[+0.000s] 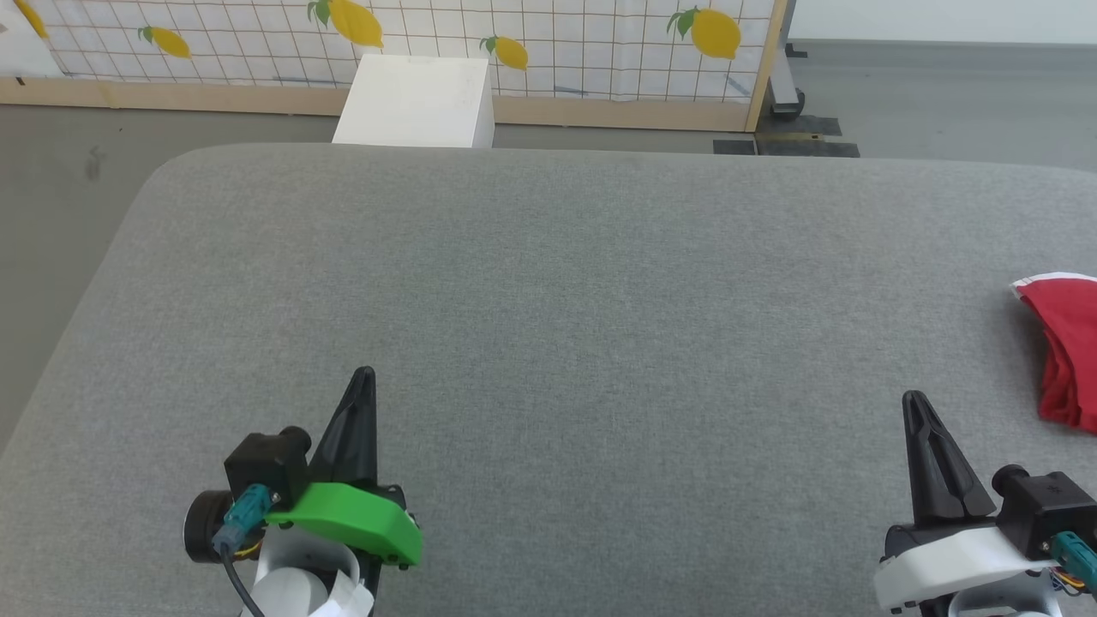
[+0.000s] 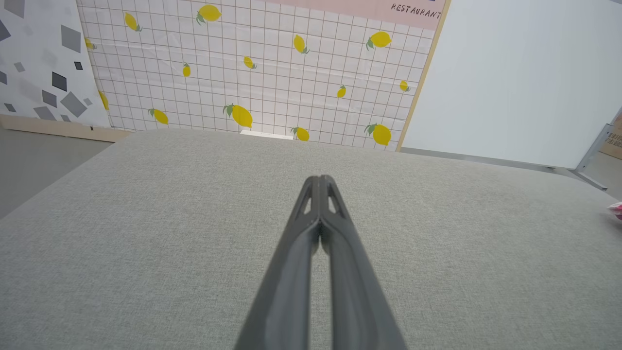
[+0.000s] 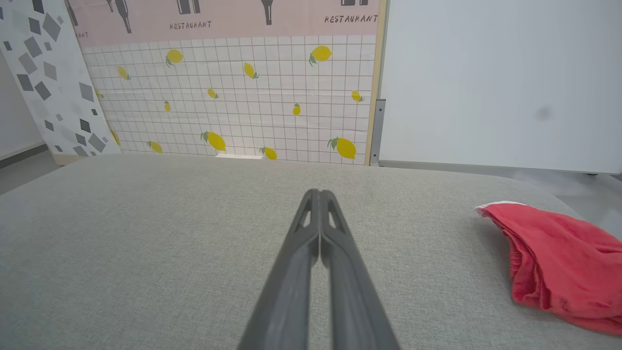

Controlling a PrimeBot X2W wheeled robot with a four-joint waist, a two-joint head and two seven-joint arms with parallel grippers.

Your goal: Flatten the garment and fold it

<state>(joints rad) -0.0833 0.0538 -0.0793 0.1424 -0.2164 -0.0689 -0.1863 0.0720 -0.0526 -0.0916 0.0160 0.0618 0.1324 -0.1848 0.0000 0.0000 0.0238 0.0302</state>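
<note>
The garment (image 1: pixel 1067 347) is a bunched heap of red fabric with a white trim edge, lying on the grey cushioned surface (image 1: pixel 548 283) at the far right, cut off by the head view's edge. The right wrist view has the garment (image 3: pixel 559 265) at its right side, crumpled and partly cropped. A small red and white bit of the garment (image 2: pixel 616 210) peeks in at the left wrist view's right edge. My left gripper (image 1: pixel 365 374) sits shut at the lower left, far from the fabric. My right gripper (image 1: pixel 915 398) is shut at the lower right, a short way left of the garment, touching nothing.
A white box (image 1: pixel 417 101) stands on the floor behind the surface's far edge. Beyond it runs a lemon-print grid panel (image 1: pixel 548 34) with a wooden base. Grey floor (image 1: pixel 51 171) borders the surface's rounded left side.
</note>
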